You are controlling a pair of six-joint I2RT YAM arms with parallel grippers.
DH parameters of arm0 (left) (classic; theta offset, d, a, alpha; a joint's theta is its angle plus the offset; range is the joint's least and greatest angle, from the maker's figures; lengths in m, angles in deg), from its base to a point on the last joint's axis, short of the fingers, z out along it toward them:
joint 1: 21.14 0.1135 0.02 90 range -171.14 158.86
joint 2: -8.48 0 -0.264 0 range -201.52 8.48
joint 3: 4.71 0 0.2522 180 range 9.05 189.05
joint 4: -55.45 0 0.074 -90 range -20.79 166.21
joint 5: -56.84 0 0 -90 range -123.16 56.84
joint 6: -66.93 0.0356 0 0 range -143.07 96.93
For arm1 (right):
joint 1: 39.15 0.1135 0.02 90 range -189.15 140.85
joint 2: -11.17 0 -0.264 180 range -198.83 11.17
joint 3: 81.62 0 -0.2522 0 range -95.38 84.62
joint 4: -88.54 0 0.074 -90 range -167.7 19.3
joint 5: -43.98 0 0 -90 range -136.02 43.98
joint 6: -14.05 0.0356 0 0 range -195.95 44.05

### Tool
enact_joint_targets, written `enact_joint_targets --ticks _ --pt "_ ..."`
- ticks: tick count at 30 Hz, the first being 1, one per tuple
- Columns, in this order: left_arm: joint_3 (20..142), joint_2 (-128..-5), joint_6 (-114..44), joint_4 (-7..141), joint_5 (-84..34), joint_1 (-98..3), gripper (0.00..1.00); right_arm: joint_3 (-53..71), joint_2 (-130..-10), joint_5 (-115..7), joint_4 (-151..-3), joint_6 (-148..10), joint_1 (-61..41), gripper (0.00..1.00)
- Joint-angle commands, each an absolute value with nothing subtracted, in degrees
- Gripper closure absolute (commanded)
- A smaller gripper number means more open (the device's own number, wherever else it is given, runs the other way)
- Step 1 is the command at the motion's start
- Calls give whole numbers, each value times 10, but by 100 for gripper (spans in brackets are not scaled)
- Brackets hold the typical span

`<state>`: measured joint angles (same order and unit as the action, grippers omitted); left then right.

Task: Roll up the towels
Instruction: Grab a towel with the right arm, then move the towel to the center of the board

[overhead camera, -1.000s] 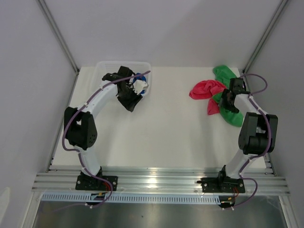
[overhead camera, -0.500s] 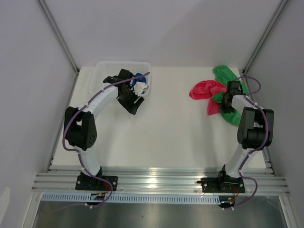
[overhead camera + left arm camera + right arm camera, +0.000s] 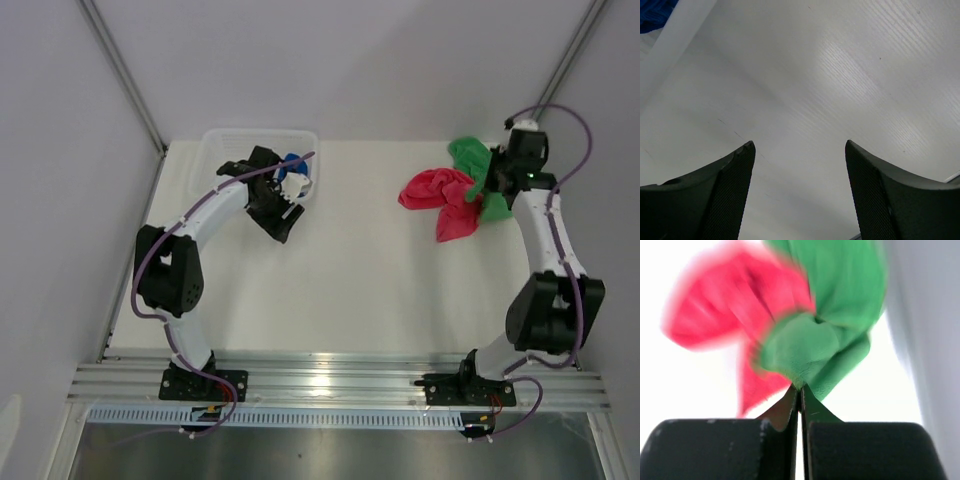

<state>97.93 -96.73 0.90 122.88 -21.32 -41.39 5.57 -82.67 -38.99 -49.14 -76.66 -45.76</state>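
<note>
The green towel hangs bunched at the back right, pinched at one fold by my right gripper, which is shut on it and raised off the table. In the right wrist view the green towel sits right at my right gripper. The pink-red towel lies crumpled beside and partly under it; it is blurred as the pink-red towel. The blue towel lies in the basket, and a corner of the blue towel shows. My left gripper hangs open over bare table, my left gripper empty.
The white mesh basket stands at the back left, its rim just beyond my left fingers. White walls close in the table on the left, back and right. The right wall is close to the green towel.
My right gripper has shut on the green towel and lifted it up and toward the back right. My left gripper has opened wider and barely moved.
</note>
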Motion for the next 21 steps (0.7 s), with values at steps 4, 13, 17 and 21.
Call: enact_joint_targets --ticks 4,13,17,21 --pt "1042 -933 -3 1236 -187 -417 24 -118 -664 -552 -564 -842 -429 100" --pt "1099 -892 -28 1248 -150 -384 23 -213 -624 -692 -640 -763 -201 100" --pt "1134 -877 -33 1255 -145 -364 23 -174 -620 -687 -671 -695 -121 100" --pt "1146 -865 -33 1259 -145 -352 23 -34 -589 -635 -715 -605 -113 100"
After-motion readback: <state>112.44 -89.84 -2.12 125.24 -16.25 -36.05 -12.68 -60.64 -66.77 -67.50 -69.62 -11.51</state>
